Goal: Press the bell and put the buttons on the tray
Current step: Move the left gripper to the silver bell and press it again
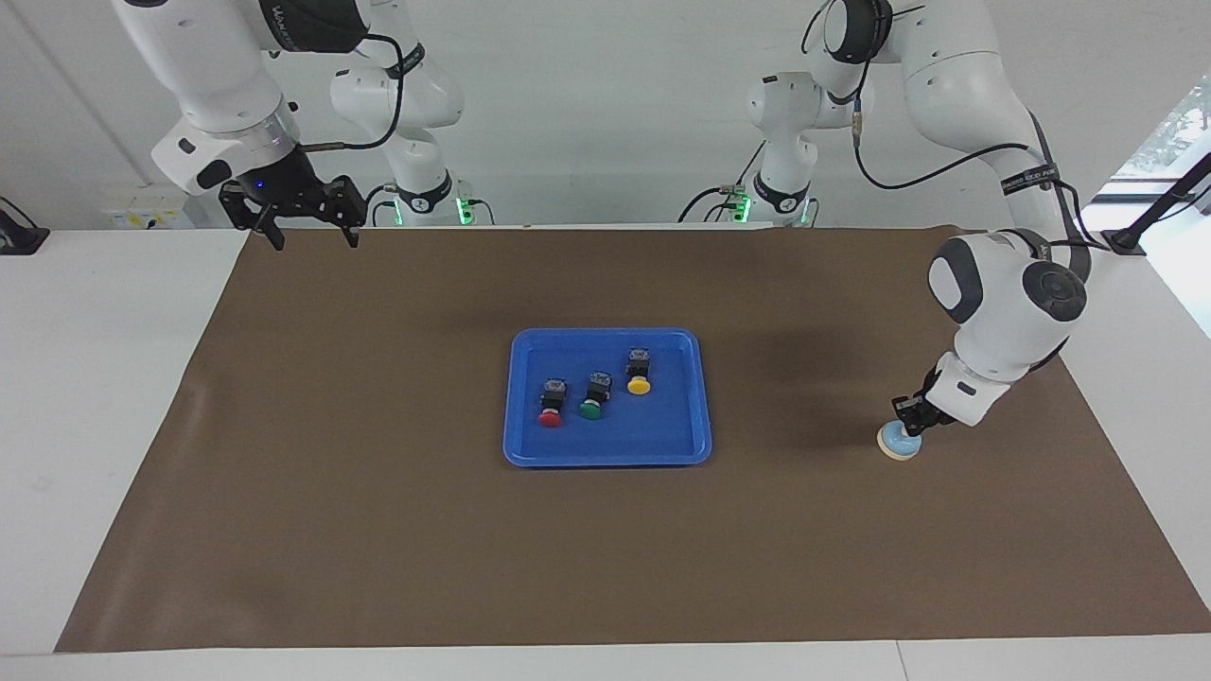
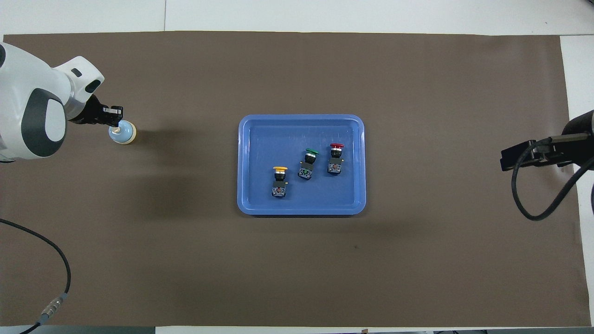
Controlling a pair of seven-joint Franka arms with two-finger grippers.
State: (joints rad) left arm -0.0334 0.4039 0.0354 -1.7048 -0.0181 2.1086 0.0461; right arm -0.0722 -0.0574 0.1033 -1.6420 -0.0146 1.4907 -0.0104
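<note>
1. Pressing down on the bell (image 1: 897, 443) is the left claw (image 1: 906, 413); its tips are squeezed together and sit right on top of the bell, at the left arm's end of the bench (image 1: 378, 530).
2. All three buttons lie on their sides in the blue tray (image 1: 518, 454) in the middle of the brown mat (image 1: 378, 586): the red button (image 1: 551, 402), the green button (image 1: 593, 394) and the yellow button (image 1: 639, 370).
3. So the button part looks done, and the bell press looks like the last job, happening right now.
4. The right claw (image 1: 307, 230) waits up high over the mat's edge at the right arm's end, with its tips apart and nothing in them.
5. The bell's knob is hidden under the left claw, so I cannot tell how far down it is pushed.
6. From overhead, the right claw is only a dark shape at the edge.
</note>
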